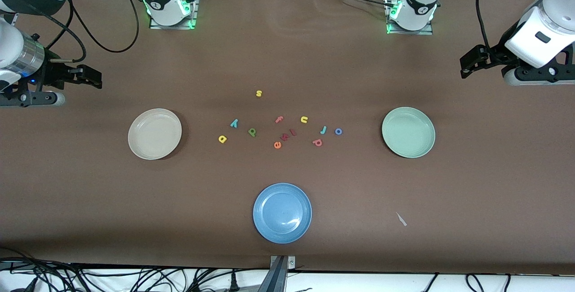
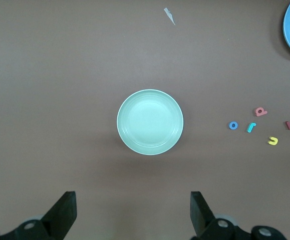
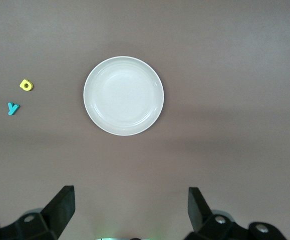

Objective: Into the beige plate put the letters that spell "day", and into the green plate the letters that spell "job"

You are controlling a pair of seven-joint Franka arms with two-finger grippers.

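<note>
- Front view: a brown tabletop [image 1: 287,49] carries three plates. The round cream-beige plate [image 1: 155,133] lies toward the right arm's end, the round pale mint-green plate [image 1: 408,131] toward the left arm's end, and a round blue plate [image 1: 282,212] lies nearest the front camera.
- Between the beige and green plates lie small toy letters, the only readable writing. The yellow round-bodied letter [image 1: 222,139], teal y [image 1: 234,123] and dark green d-shaped letter [image 1: 252,132] sit nearer the beige plate. The light blue j [image 1: 323,130], dark blue ring-shaped o [image 1: 338,131] and salmon-red b-shaped letter [image 1: 317,142] sit nearer the green plate.
- Among them are a yellow s [image 1: 258,93], a yellow u [image 1: 304,119], a salmon f [image 1: 279,119] and an orange e [image 1: 277,144]. All letters lie on the tabletop, none in a plate.
- A small white scrap [image 1: 401,219] lies alone on open cloth, nearer the camera than the green plate.
- The left tool [image 1: 467,65] and right tool [image 1: 92,77] wait at the tabletop's ends, with wide bare cloth around each plate.
- Left wrist view: the left tool's fingers [image 2: 64,212] stand spread and empty above the green plate.
- Right wrist view: the right tool's fingers [image 3: 62,207] stand spread and empty above the beige plate.
</note>
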